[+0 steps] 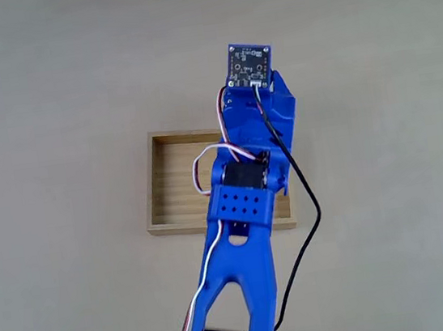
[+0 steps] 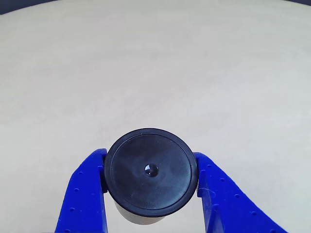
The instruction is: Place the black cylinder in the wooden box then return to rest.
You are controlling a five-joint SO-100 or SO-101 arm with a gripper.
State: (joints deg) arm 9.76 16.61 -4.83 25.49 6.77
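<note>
Pale tabletop underneath. Wooden box partly under blue arm in the fixed view. Tool closed on black cylinder, fingers pinching just below the round top. Risk: slipping from the shallow grip, or dropping outside the box if released early.

Black cylinder; blue claw; light-wood box; beige table
</note>
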